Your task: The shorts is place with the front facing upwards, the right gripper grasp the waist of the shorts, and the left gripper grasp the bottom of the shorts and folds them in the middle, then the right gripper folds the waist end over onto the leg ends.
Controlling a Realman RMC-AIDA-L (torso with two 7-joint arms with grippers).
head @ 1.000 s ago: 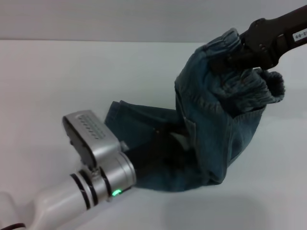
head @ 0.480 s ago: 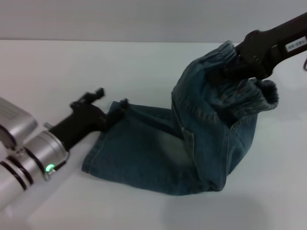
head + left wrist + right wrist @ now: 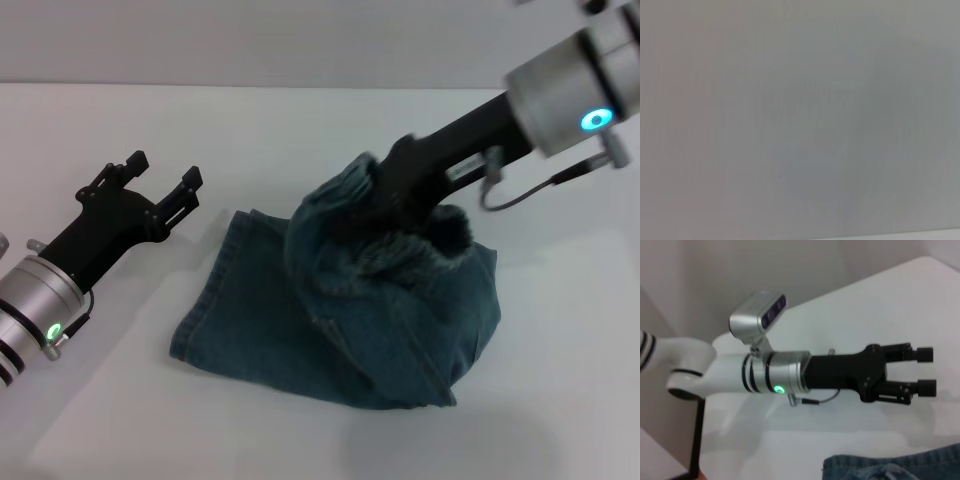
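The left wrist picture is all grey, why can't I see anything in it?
Left wrist view: only a blank pale surface with a faint shadow, nothing sharp. Head view: the left end effector is raised clear of the shorts, so its camera likely faces bare table or wall.

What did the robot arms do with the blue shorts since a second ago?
The right tool carried the waist it holds down and toward the leg ends. The left tool, which was over the leg ends, pulled back off the shorts and hangs open beside them. The leg ends stayed flat on the table.
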